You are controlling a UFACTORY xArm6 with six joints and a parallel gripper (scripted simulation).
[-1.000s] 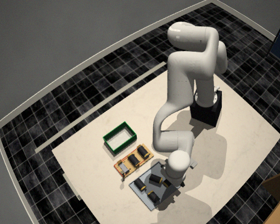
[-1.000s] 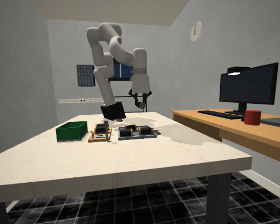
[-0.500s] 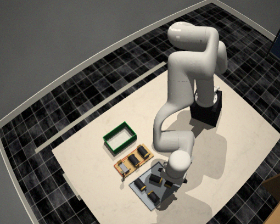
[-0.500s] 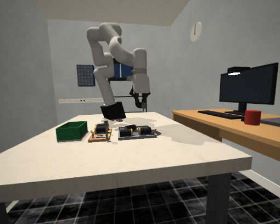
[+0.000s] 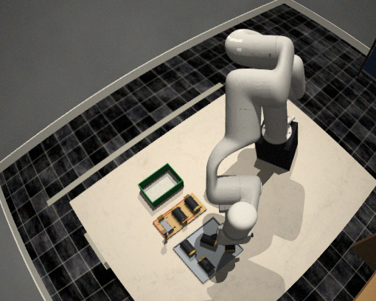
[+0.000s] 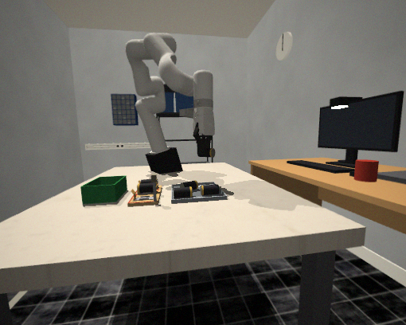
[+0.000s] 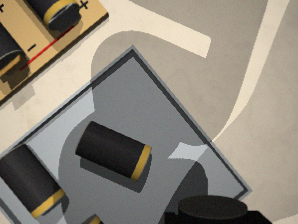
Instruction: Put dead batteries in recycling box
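Note:
My gripper [image 6: 204,153] hangs above the right part of the grey tray [image 5: 199,234] [image 6: 197,198] [image 7: 150,100], shut on a black battery with a yellow end [image 5: 229,248] [image 6: 212,151] [image 7: 212,210]. In the top view the wrist hides the fingers. Three more batteries lie loose on the tray [image 5: 187,248] [image 5: 206,264] [image 5: 209,240]; the wrist view shows one [image 7: 114,156] in the middle and one [image 7: 30,180] at the left. Two batteries [image 5: 192,203] [image 5: 179,215] sit in the tan holder board [image 5: 192,195] [image 6: 143,201] [image 7: 92,20]. The green recycling box [image 5: 161,184] [image 6: 103,189] stands upright and empty.
A pale bulb fitting [image 5: 166,226] sits at the near end of the holder board. The arm's black base [image 5: 279,147] stands at the back of the table. A second desk with a monitor [image 6: 358,121] and a red cup [image 6: 365,170] is at the right.

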